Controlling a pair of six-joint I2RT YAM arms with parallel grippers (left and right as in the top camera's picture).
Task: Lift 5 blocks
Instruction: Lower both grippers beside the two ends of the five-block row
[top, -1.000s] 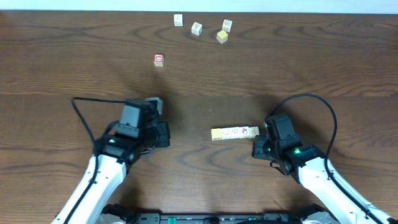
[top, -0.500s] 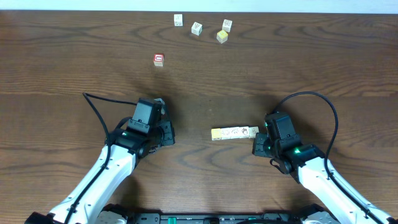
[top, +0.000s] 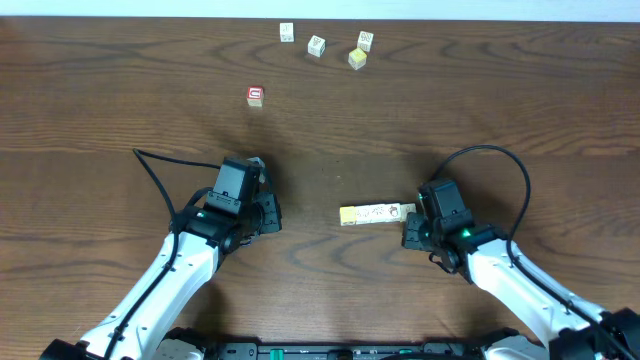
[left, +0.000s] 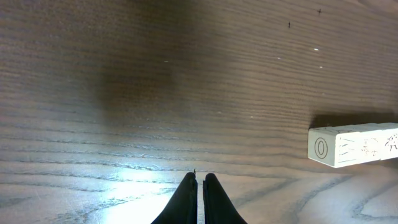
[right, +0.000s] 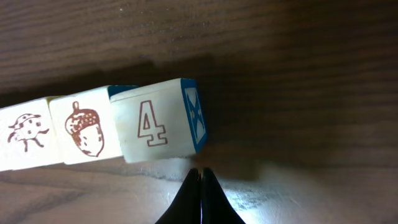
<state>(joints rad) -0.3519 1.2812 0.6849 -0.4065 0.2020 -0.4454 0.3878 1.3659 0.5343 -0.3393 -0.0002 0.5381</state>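
Several cream blocks lie end to end in a short row (top: 377, 213) on the wooden table. In the left wrist view the row (left: 354, 145) shows its end face marked "0", far to the right of my left gripper (left: 199, 176), which is shut and empty. That left gripper (top: 274, 216) sits well left of the row, apart from it. My right gripper (right: 200, 170) is shut with nothing in it, its tips just below the lower right corner of the "4" block (right: 155, 127). Beside that block are an acorn block (right: 84, 132) and a ladybug block (right: 25, 140). Seen from overhead, the right gripper (top: 411, 231) is at the row's right end.
At the far edge lie loose cubes: a white one (top: 287, 32), another (top: 316, 45), a third (top: 365, 40) and a yellow one (top: 357, 58). A red-faced cube (top: 255, 95) lies nearer, left of centre. Cables arc over both arms.
The left arm has swung right and toward the row, then held still. The right gripper has edged left, closer to the row's right end. The blocks have not moved.
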